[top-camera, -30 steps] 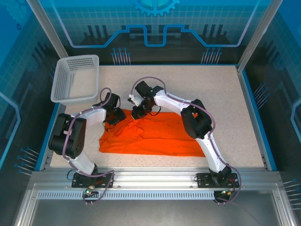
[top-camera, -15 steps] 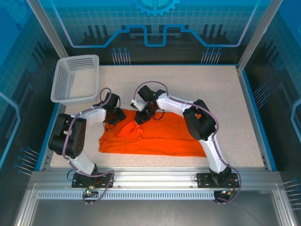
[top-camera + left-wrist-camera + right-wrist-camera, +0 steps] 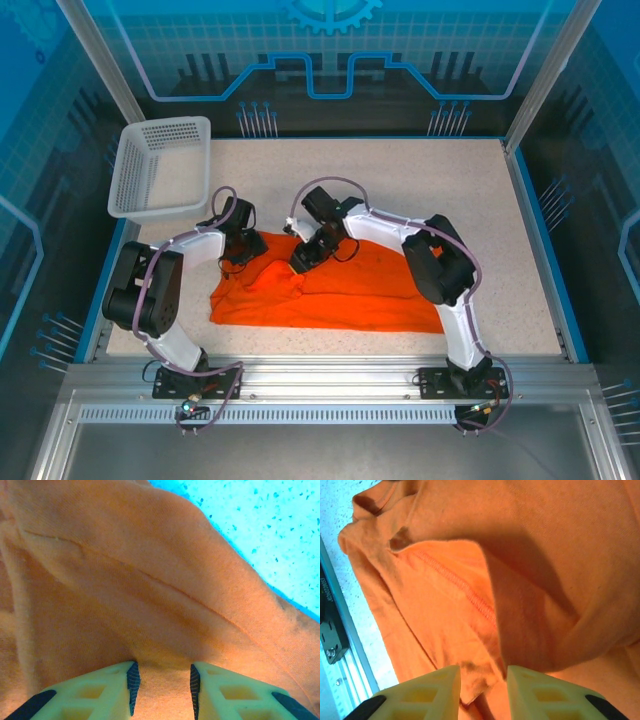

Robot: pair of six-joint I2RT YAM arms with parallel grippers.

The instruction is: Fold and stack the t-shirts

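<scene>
T-shirt (image 3: 345, 292) in left gripper (image 3: 162, 674); apparently right gripper (image 3: 483, 676)

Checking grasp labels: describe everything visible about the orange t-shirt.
The t-shirt is plain bright orange soft knit, no print, lying mostly flat but wrinkled on the speckled table, stretched side to side. Its left part is bunched, with a stitched hem folded over. The left gripper and right gripper each pinch its fabric there.
</scene>
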